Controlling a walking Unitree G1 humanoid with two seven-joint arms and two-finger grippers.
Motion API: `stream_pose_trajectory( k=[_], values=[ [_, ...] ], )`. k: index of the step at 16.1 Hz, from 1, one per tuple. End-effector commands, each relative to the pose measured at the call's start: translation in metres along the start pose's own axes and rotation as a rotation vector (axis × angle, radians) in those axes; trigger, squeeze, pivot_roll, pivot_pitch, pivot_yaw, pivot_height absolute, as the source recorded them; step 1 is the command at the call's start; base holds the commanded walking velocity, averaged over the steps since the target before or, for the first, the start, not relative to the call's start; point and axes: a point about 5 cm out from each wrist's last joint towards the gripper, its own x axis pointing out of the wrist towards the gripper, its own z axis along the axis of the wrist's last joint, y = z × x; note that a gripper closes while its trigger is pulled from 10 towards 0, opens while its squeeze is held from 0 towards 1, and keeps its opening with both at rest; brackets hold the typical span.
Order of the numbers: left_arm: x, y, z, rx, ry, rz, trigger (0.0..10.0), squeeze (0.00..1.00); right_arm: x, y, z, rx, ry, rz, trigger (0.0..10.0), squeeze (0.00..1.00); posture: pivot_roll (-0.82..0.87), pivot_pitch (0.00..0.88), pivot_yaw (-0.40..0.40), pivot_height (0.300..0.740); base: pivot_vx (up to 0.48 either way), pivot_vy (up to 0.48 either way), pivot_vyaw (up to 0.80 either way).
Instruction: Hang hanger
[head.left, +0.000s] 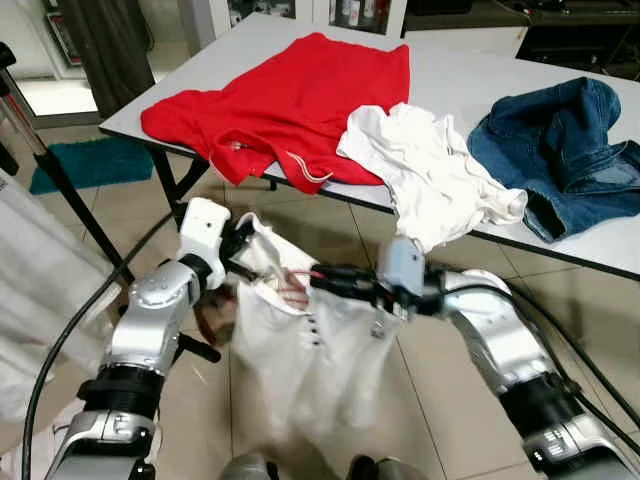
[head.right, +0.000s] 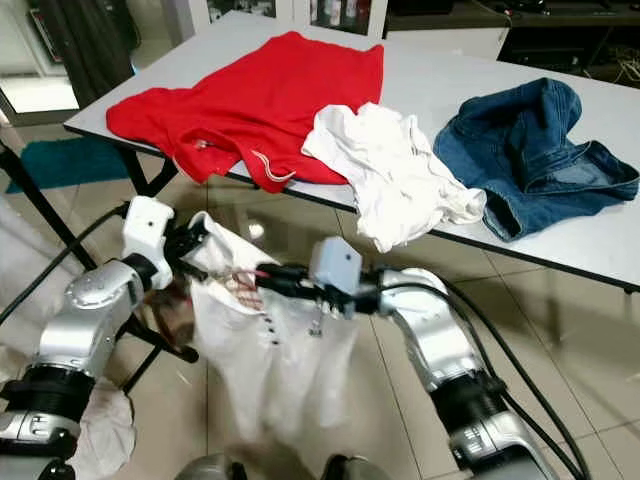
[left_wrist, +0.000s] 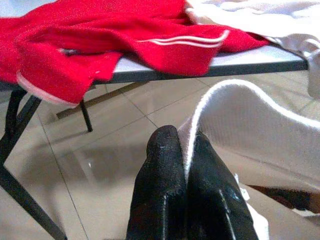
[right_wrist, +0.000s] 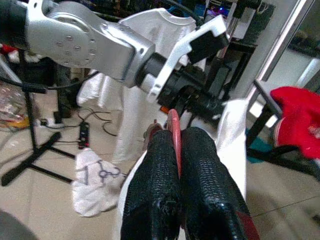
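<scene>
Left tool (left_wrist: 182, 150) pinching white shirt (head.left: 320, 370) collar edge, lower centre of frame. Right tool (right_wrist: 175, 145) clamped on red hanger (right_wrist: 173, 125) inside shirt neck. Red garment (head.left: 290, 100), jeans (head.left: 565, 150) on counter (head.left: 450, 60), upper frame.

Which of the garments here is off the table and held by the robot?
The white shirt hanging between both tools, above the floor. The red top, white tee and jeans all lie on the table.
</scene>
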Motion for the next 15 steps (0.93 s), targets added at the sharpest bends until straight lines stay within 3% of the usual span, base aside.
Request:
stream_pose_trajectory(
  k=[1, 3, 5, 8, 10, 12, 15],
  values=[
    [-0.002, 0.010, 0.007, -0.023, -0.025, 0.050, 10.0, 0.00, -0.005, -0.005, 0.006, 0.011, -0.028, -0.023, 0.0, 0.31, 0.10, 0.035, -0.007, 0.740, 0.000, 0.000, 0.00],
    [-0.003, 0.011, 0.008, -0.055, -0.046, 0.061, 10.0, 0.00, -0.004, -0.013, 0.008, 0.016, -0.049, -0.085, 0.0, 0.31, 0.09, 0.033, -0.006, 0.740, 0.000, 0.000, 0.00],
    [-0.004, 0.007, 0.014, -0.094, -0.096, 0.071, 10.0, 0.00, 0.001, -0.028, 0.013, 0.018, -0.082, -0.221, 0.0, 0.31, 0.09, 0.030, -0.007, 0.740, 0.000, 0.000, 0.00],
    [-0.009, 0.016, 0.009, -0.077, -0.074, 0.137, 10.0, 0.00, 0.001, -0.031, 0.027, 0.056, -0.158, -0.223, 0.0, 0.31, 0.10, 0.025, -0.009, 0.740, 0.000, 0.000, 0.00],
    [-0.016, 0.032, -0.003, -0.103, -0.011, 0.237, 10.0, 0.00, -0.005, -0.043, 0.023, -0.007, -0.088, -0.287, 0.0, 0.31, 0.10, 0.020, -0.009, 0.740, 0.000, 0.000, 0.00],
    [-0.022, 0.038, -0.004, -0.134, -0.004, 0.297, 10.0, 0.00, -0.009, -0.049, 0.017, -0.060, -0.010, -0.333, 0.0, 0.31, 0.10, 0.019, -0.011, 0.740, 0.000, 0.000, 0.00],
    [-0.023, 0.035, 0.002, -0.132, -0.039, 0.321, 10.0, 0.00, -0.011, -0.062, 0.019, -0.058, 0.000, -0.450, 0.0, 0.31, 0.10, 0.013, -0.016, 0.740, 0.000, 0.000, 0.00]
  ],
)
